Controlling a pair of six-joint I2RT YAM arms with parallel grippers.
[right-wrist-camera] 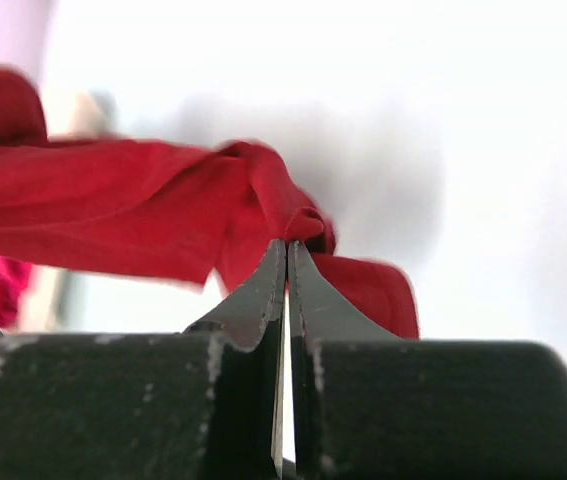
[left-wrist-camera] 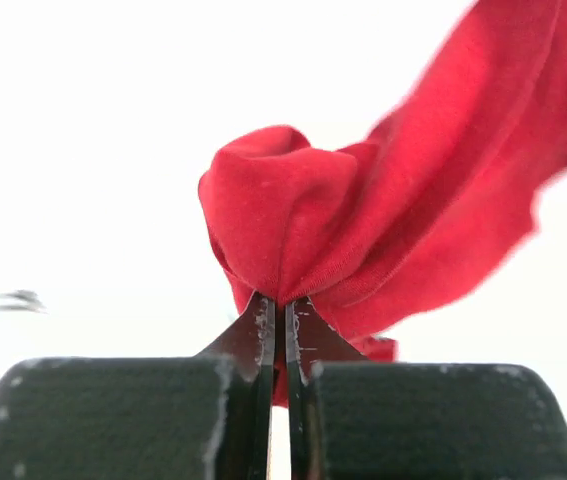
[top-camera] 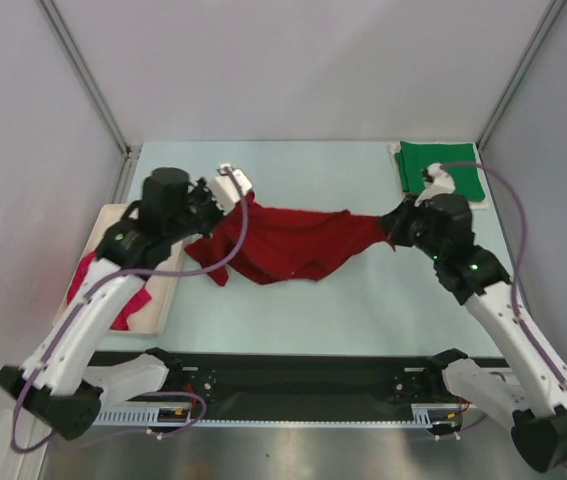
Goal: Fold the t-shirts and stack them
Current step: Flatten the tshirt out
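Red shirt [top-camera: 288, 245]: judged soft, light, sagging mid-frame; best held at corners.
Left gripper [left-wrist-camera: 281, 308]: clamped on one bunched corner.
Right gripper [right-wrist-camera: 287, 252]: clamped on the opposite corner.

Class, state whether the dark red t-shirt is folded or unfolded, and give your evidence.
Unfolded: the dark red t-shirt hangs bunched and sagging between the left gripper and right gripper, each pinching one end.
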